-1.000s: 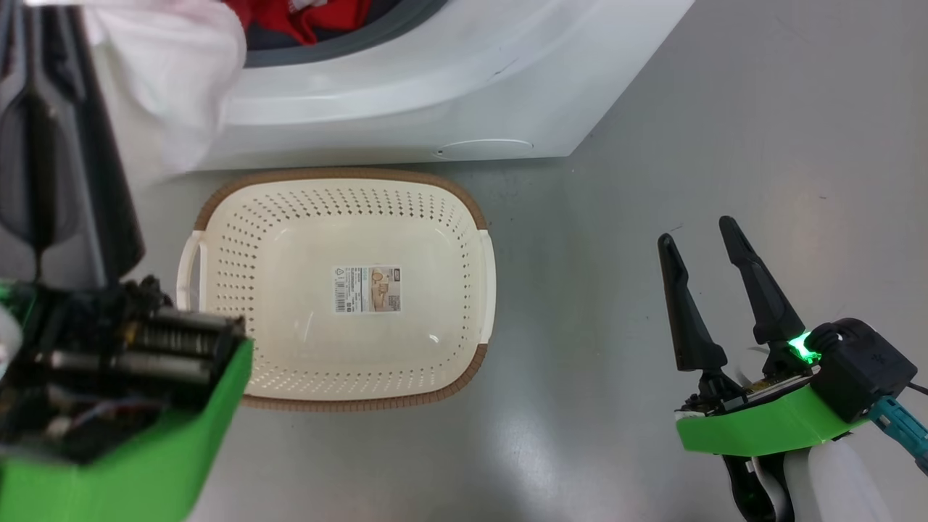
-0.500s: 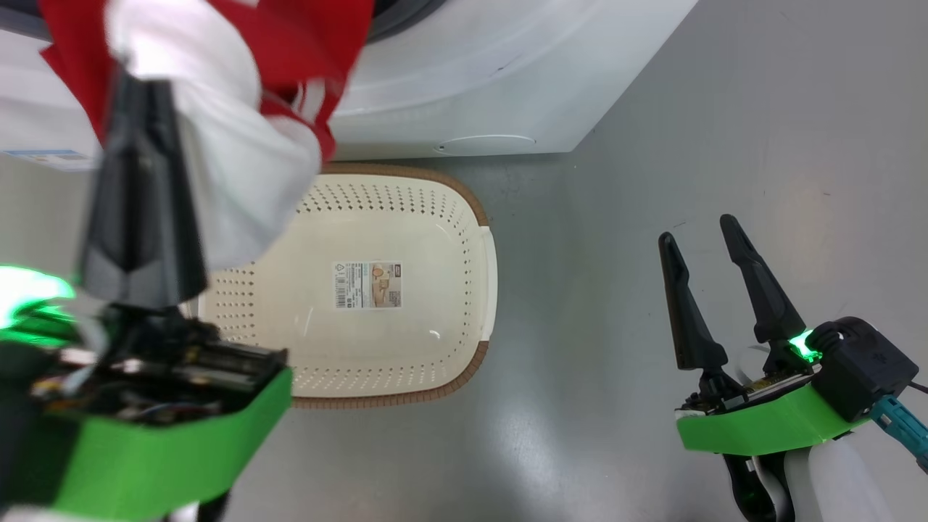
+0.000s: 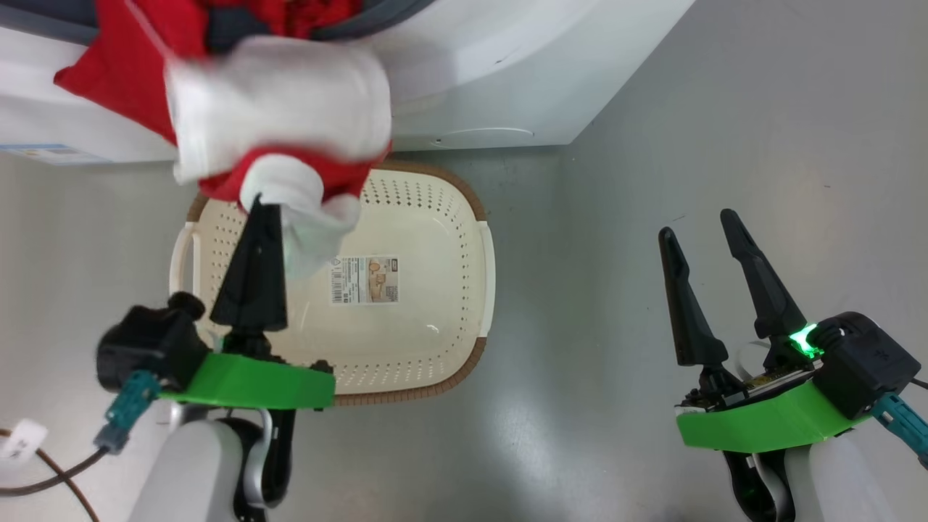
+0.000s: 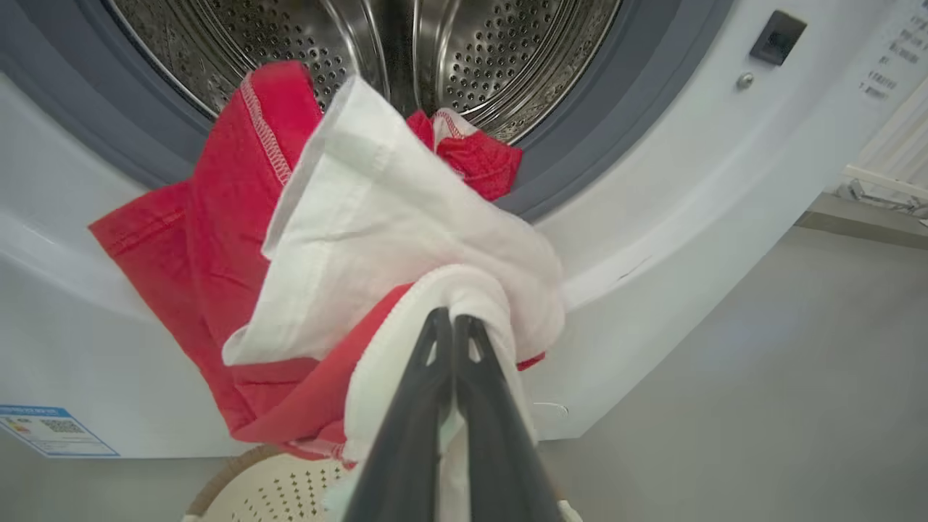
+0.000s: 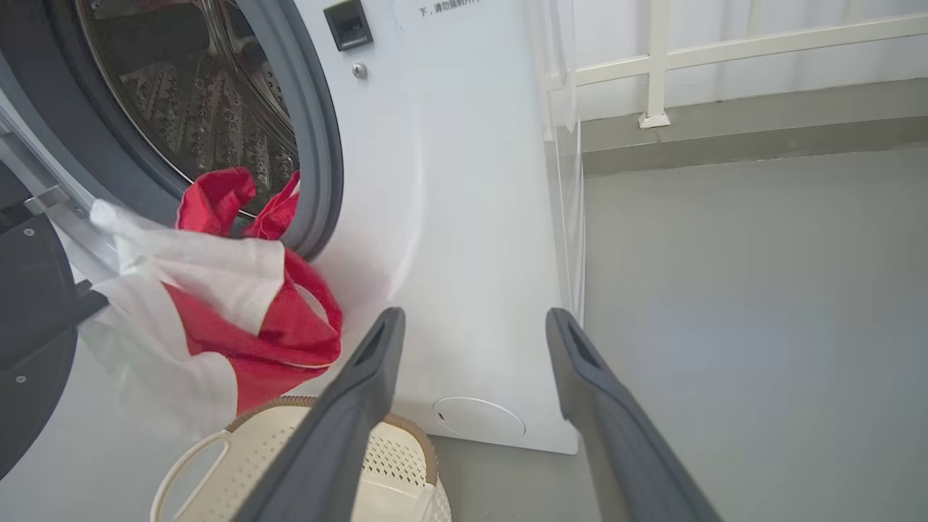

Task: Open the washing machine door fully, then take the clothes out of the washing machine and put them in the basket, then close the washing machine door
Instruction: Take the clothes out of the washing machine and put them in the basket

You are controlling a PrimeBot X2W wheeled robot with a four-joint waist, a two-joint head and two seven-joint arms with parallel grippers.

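**Clothes [image 3: 275, 123] half out, red tail at the drum mouth**

The washing machine [image 3: 507, 72] stands open, with the basket [image 3: 484, 290] on the floor just before it. The bundle hangs over the basket's far end, pinched in the shut left gripper [image 3: 258, 206]. The right gripper [image 3: 696, 226] waits wide open and empty. Likely trouble: the left wrist view shows red fabric across the grey ring [image 4: 594, 138], which could snag. The head view hides that, yet shows the basket empty.

One basket [image 3: 435, 239], one washing machine [image 3: 507, 80], two tools [image 3: 264, 206] [image 3: 696, 226].
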